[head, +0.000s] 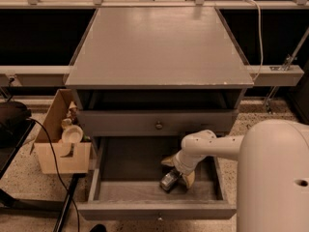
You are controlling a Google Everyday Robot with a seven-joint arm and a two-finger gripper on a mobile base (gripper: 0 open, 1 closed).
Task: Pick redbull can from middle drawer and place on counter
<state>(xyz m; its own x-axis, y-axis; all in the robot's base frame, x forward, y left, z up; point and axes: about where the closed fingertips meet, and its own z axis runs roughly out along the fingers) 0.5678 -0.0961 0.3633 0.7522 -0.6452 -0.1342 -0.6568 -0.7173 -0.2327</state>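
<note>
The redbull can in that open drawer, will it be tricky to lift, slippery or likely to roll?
The redbull can looks smooth and metallic, so probably somewhat slippery. It seems to lie on the flat floor of the middle drawer, so a nudge could roll it. Small and slim, likely light. The gripper is right at it.

Robot test lab or workshop space.
Shown by the bare grey cabinet [120, 121] with its plain desk [159, 47] set against metal rails [48, 5], a loose white cable [260, 37] hanging at the right, speckled hard floor [19, 182], an open cardboard box [63, 157] beside it, and a white robot arm [217, 146] with its tool [177, 173] down inside the open middle drawer [128, 161].
</note>
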